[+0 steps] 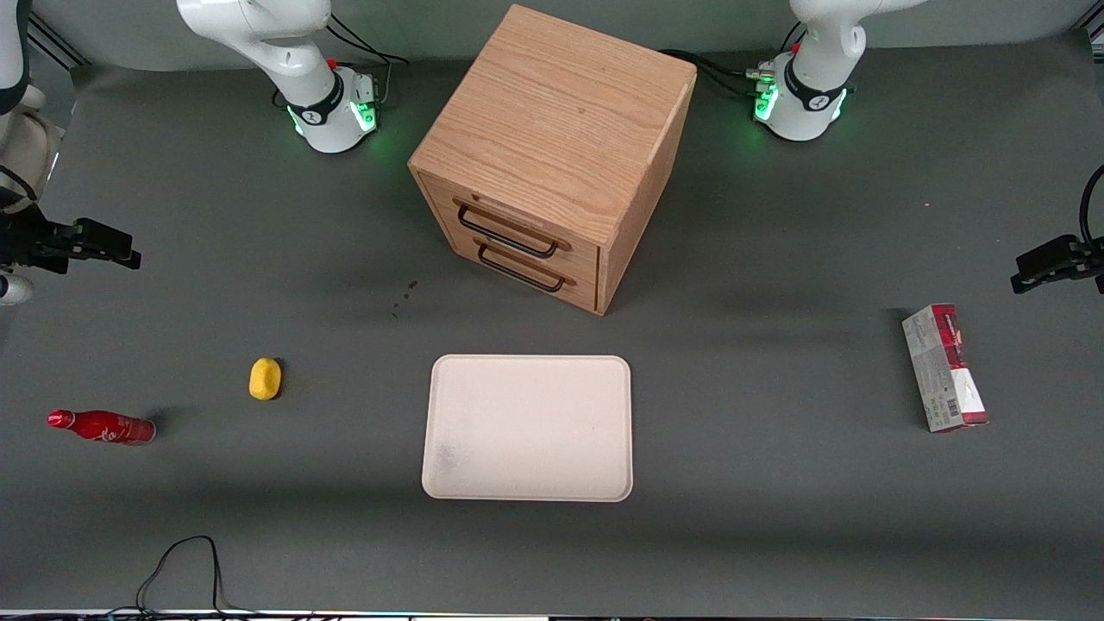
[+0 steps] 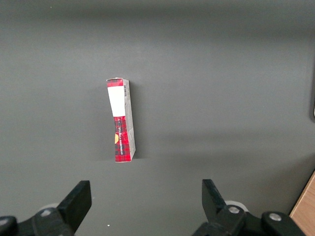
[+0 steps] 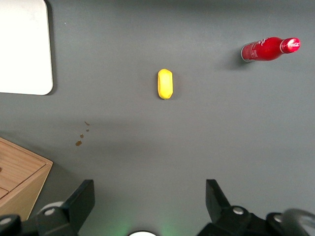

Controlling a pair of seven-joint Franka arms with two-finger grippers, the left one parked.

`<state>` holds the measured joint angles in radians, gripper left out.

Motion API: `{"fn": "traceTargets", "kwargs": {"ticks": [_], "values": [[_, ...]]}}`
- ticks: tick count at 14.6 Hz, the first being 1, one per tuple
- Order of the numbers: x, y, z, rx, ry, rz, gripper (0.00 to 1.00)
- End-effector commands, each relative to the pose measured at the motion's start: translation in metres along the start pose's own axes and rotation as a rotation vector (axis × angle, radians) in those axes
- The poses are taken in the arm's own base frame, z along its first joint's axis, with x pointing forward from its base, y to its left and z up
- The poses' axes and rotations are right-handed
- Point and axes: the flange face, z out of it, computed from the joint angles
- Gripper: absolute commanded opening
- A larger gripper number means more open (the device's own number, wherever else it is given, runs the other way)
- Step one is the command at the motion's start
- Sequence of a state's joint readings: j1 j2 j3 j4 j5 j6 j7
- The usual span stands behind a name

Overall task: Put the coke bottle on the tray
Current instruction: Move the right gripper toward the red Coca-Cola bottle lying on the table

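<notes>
Coke bottle, slim glossy red with a red cap and faint white script, stands upright on the matte grey surface toward the working arm's end, near a rounded yellow lump. Cream tray, flat, low-rimmed and faintly smudged, sits in front of the wooden drawer cabinet. Raised above the surface, the gripper has its fingers spread wide, holding nothing; its body is cut off.

Claw – cabinet – edge-cropped
</notes>
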<state>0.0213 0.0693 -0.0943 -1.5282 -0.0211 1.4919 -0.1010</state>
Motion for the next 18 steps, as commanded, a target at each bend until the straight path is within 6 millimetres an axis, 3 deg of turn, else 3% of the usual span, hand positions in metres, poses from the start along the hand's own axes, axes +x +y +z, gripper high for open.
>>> {"fn": "traceTargets", "kwargs": {"ticks": [1,12,14,18], "values": [[0.002,-0.002,-0.003,-0.006,-0.004,0.003,1.00],[0.004,0.000,-0.002,-0.008,-0.004,0.009,1.00],[0.008,0.013,-0.008,-0.012,0.018,0.017,1.00],[0.042,0.090,-0.007,-0.019,0.047,0.055,1.00]]}}
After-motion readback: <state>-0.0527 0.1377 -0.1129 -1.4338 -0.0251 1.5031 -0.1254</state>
